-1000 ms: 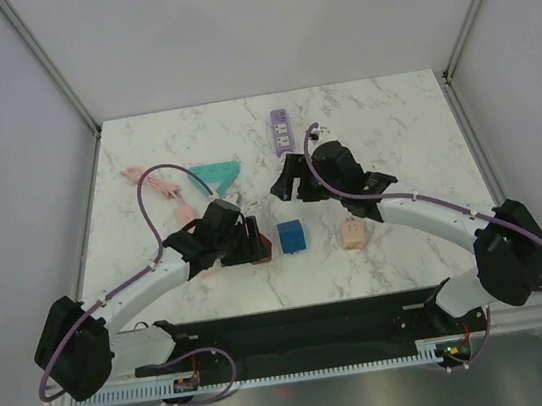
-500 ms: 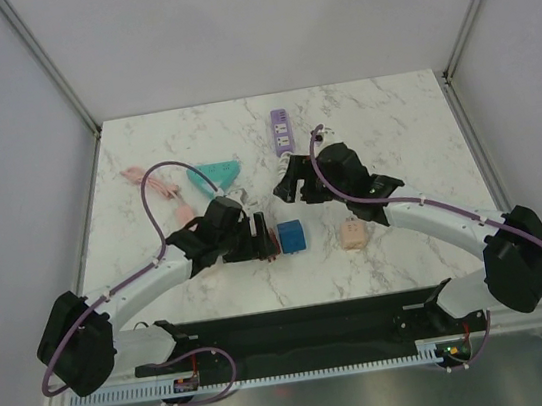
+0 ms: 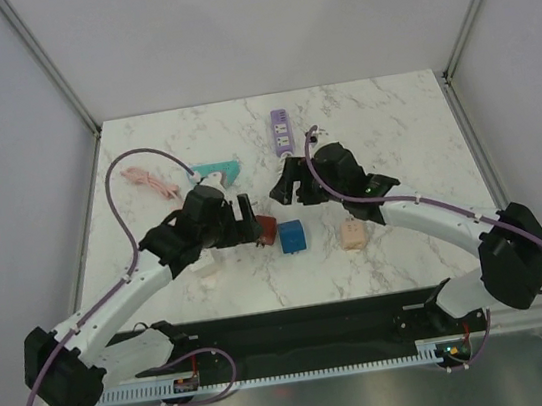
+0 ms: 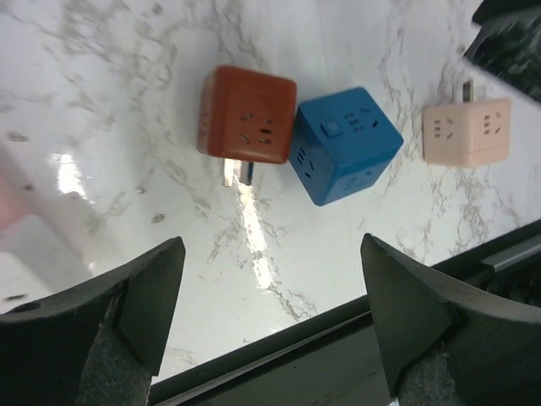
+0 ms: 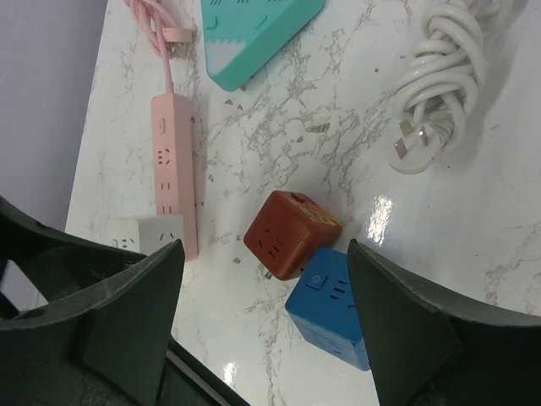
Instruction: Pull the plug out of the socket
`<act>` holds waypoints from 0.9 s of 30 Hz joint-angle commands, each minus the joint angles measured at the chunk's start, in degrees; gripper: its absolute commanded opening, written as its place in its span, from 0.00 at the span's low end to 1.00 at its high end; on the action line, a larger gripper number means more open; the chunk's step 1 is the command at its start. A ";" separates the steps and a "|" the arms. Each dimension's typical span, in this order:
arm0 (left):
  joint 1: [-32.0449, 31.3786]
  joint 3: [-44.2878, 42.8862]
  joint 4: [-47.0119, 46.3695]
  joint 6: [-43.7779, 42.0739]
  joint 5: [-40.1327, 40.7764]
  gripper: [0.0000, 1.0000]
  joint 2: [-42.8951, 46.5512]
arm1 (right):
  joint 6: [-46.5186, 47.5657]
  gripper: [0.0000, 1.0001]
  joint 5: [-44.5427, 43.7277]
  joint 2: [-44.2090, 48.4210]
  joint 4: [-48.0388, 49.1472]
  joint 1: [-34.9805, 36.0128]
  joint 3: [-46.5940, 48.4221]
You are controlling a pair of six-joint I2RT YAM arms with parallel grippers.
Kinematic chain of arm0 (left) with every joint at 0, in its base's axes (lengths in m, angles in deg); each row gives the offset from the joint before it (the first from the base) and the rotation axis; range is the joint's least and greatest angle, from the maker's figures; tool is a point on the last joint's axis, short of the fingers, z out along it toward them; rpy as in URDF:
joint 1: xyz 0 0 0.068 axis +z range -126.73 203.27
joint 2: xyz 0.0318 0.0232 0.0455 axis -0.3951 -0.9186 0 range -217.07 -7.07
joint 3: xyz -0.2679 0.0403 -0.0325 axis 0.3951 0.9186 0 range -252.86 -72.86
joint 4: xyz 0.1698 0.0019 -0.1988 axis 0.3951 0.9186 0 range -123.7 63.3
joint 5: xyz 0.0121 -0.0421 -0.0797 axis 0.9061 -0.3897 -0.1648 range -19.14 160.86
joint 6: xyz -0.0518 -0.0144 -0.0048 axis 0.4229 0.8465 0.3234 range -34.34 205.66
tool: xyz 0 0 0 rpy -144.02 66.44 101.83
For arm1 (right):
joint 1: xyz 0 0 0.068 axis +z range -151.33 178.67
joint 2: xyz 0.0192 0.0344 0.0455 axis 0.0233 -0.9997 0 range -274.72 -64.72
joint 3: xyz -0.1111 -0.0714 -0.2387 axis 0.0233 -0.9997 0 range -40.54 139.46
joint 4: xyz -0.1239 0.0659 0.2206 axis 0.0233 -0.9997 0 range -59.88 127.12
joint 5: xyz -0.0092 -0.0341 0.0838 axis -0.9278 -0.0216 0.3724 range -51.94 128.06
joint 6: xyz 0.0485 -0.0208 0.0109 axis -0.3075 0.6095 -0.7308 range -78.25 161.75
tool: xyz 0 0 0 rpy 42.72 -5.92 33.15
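The socket point(image 3: 282, 133), a slim lilac strip, lies at the far middle of the table, and its coiled white cord point(image 5: 439, 76) shows in the right wrist view. The plug point(image 3: 353, 236), a peach-beige cube with prongs point(image 4: 467, 129), lies on the marble well apart from the strip. My left gripper point(image 3: 251, 222) is open just left of a red cube point(image 3: 267, 229) and holds nothing point(image 4: 272, 254). Between the strip and the cubes, my right gripper point(image 3: 287, 189) hangs open and empty point(image 5: 265, 254). The strip is out of both wrist views.
A blue cube point(image 3: 292, 236) touches the red cube point(image 4: 248, 114). A pink power strip point(image 5: 173, 161), a white cube point(image 5: 144, 233) and a teal block point(image 3: 216, 173) lie to the left. The black base rail point(image 4: 338, 338) runs along the near edge.
My left gripper has opened and drawn back from the red cube, which now lies uncovered beside the blue one. The left arm swung farther away. The right arm barely moved.
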State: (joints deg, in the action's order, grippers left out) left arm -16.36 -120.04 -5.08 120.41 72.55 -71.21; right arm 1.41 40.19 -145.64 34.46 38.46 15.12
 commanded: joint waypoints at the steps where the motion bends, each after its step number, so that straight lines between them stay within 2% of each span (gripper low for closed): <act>1: 3.76 -5.72 10.01 -2.75 9.99 0.92 2.88 | 1.22 0.85 -0.19 -0.90 0.46 1.95 2.61; 6: 13.78 -8.11 20.06 -3.80 12.27 0.95 -0.46 | 1.58 0.85 0.33 -4.14 0.46 3.71 4.98; 9: 15.73 -5.83 21.74 -1.80 14.03 0.95 -0.81 | 1.49 0.85 -0.72 -5.29 1.07 5.64 5.34; 12: 16.34 -3.55 22.35 2.33 14.39 0.95 -0.46 | 1.14 0.85 -0.11 -7.39 1.51 6.70 6.56; 16: 16.43 -1.78 21.13 4.02 12.11 0.95 -0.90 | 1.14 0.85 -0.55 -8.98 1.60 9.15 7.97; 19: 16.35 -1.08 21.12 5.59 13.59 0.95 -1.16 | 0.79 0.85 -0.55 -10.56 1.78 10.39 8.67; 21: 16.43 0.15 21.04 9.02 15.44 0.94 -1.25 | 0.79 0.85 -0.46 -11.80 1.86 11.62 9.20; 27: 16.35 1.21 19.73 9.91 13.07 0.86 -3.98 | -0.09 0.85 0.15 -15.48 2.30 14.00 11.30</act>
State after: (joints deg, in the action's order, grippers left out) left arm -0.21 -119.47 15.77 126.99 84.88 -74.60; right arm 1.87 39.95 -159.15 34.97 51.53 22.86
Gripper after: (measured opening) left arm 0.878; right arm 0.852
